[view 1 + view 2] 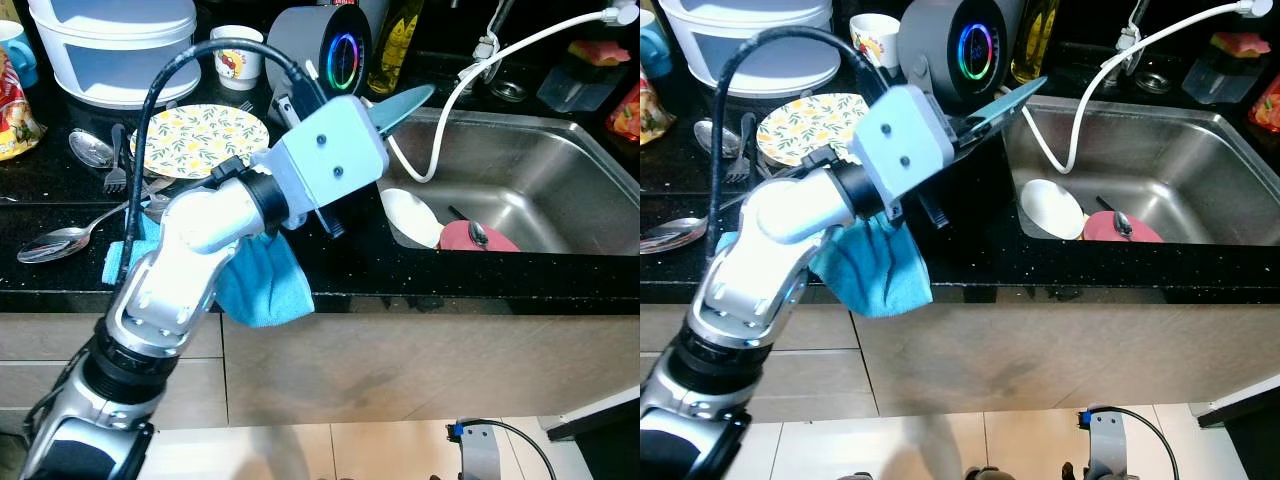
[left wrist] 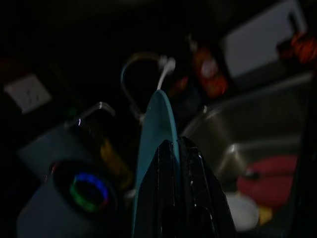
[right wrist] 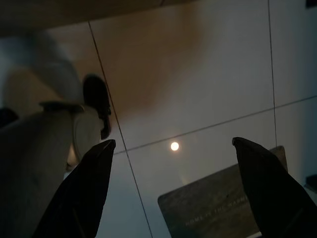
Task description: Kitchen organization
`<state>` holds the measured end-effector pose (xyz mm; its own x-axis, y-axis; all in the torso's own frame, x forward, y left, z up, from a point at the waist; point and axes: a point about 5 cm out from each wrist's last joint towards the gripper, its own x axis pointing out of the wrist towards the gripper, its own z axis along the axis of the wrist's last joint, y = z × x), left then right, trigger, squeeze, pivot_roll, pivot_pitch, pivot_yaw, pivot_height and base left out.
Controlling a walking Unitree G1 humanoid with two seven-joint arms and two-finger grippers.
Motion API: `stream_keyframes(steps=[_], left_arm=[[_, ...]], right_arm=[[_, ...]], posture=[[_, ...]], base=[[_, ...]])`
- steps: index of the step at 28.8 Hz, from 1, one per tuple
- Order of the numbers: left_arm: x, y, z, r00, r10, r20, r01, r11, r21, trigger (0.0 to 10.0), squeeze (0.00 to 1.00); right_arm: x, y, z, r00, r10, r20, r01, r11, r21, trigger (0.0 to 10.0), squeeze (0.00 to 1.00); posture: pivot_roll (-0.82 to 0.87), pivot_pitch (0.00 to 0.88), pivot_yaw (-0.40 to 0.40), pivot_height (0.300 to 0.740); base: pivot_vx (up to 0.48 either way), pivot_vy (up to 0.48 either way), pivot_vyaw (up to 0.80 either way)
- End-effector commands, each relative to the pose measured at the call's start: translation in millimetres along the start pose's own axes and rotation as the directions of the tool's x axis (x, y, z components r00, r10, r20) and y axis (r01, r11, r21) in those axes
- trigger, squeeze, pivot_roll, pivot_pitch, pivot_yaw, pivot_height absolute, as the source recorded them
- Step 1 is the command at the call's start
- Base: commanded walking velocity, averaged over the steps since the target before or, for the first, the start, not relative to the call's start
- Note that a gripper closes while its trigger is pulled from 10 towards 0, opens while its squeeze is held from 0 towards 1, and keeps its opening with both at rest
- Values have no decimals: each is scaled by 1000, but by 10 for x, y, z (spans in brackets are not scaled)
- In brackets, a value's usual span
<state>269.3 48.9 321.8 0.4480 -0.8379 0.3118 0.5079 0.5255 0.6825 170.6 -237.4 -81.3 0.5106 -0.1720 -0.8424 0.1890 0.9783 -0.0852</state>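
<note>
Steel sink: held a white bowl and a red dish with a spoon on it.
Left pincer: pressed together on a teal plate, raised edge-on over the sink's left rim.
Right pincer: spread wide, over floor tiles.
Worktop: black; patterned plate, spoons and fork lay left of the arm, blue cloth under it.
Behind: round grey speaker stood close to the plate.

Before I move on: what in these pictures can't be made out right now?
- Teal plate: the left gripper and wrist housing cover most of it in both eye views.
- Blue cloth: partly behind the left arm.
- Left wrist view: too dark to read the counter.
- Sink: right side cut by the frame edge.
- Right gripper: hangs over floor tiles.
</note>
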Motion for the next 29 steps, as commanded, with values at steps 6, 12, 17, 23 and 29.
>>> stream_keyframes(steps=[6, 12, 17, 23, 29], left_arm=[[23, 119, 179, 980, 113, 165, -100, 991, -87, 0, 0], [50, 134, 192, 957, 152, 248, -107, 977, -183, 0, 0], [105, 38, 78, 952, 120, 283, -33, 956, -292, 1725, 0], [173, -32, -122, 950, 67, 305, 56, 925, -375, 9765, 0], [185, 31, -187, 953, 70, 296, 47, 928, -370, 10000, 0]], right_arm=[[2, -48, 74, 999, -22, 30, 22, 1000, 10, 10000, 0], [13, -5, 192, 997, -16, 73, 15, 1000, 16, 10000, 0], [18, 29, 228, 996, -10, 85, 9, 1000, 13, 10000, 0], [16, 77, 175, 997, 6, 79, -6, 1000, -4, 10000, 0], [14, 93, 179, 996, 15, 92, -15, 1000, 5, 10000, 0]], posture=[[156, 93, -93, 740], [145, 95, -90, 740], [143, 97, -90, 740], [119, 100, -85, 740], [110, 103, -79, 740]], base=[[0, 0, 0], [0, 0, 0], [0, 0, 0], [0, 0, 0], [0, 0, 0]])
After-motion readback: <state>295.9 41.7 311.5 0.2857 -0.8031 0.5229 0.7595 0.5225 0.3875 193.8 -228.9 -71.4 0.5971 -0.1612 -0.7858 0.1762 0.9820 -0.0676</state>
